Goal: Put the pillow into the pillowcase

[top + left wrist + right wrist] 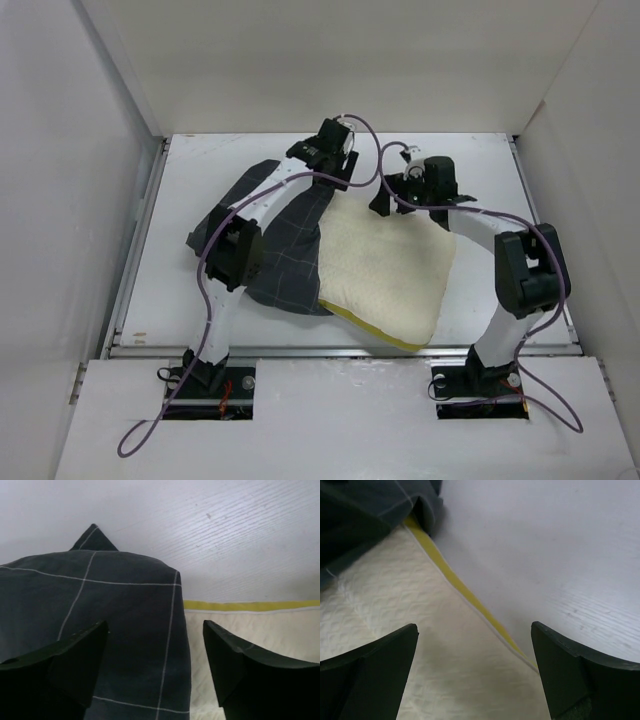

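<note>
With only its 9 o'clock end covered by the pillowcase (285,250), the pillow (385,275) lies mid-table, so both claws hang at its 12 o'clock edge, jaws apart: left gripper (155,625) astride the case's hem, right gripper (474,627) over bare cushion, seemingly to draw cloth across.

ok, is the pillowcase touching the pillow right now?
Touching. Right wrist view: the pillowcase drapes over the pillow corner; top external shows the same overlap.
</note>
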Controlling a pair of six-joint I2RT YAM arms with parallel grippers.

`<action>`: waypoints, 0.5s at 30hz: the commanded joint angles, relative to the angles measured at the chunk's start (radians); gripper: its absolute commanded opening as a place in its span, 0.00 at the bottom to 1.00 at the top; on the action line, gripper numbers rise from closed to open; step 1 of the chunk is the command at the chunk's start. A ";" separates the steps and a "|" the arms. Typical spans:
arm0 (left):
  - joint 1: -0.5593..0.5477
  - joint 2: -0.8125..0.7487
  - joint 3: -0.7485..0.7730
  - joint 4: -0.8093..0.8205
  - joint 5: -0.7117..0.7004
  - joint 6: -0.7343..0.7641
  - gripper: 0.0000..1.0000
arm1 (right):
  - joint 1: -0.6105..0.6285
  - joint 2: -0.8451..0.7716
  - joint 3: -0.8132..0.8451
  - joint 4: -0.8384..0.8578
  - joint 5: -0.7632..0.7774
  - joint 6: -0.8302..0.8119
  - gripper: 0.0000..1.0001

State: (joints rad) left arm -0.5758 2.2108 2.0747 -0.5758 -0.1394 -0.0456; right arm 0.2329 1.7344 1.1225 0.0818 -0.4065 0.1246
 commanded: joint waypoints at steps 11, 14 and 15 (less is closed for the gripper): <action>0.002 0.072 0.142 -0.111 -0.088 0.062 0.60 | 0.107 0.205 0.065 0.018 -0.137 -0.088 0.93; 0.002 0.072 0.131 -0.122 -0.063 0.072 0.68 | 0.120 0.205 0.065 0.027 -0.137 -0.098 0.73; 0.002 0.072 0.131 -0.122 -0.080 0.072 0.68 | 0.120 0.191 0.051 0.036 -0.137 -0.098 0.60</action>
State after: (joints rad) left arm -0.5751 2.3054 2.1700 -0.6724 -0.2150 0.0032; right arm 0.3145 1.9244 1.1698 0.1047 -0.5285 0.0563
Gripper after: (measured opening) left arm 0.677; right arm 0.650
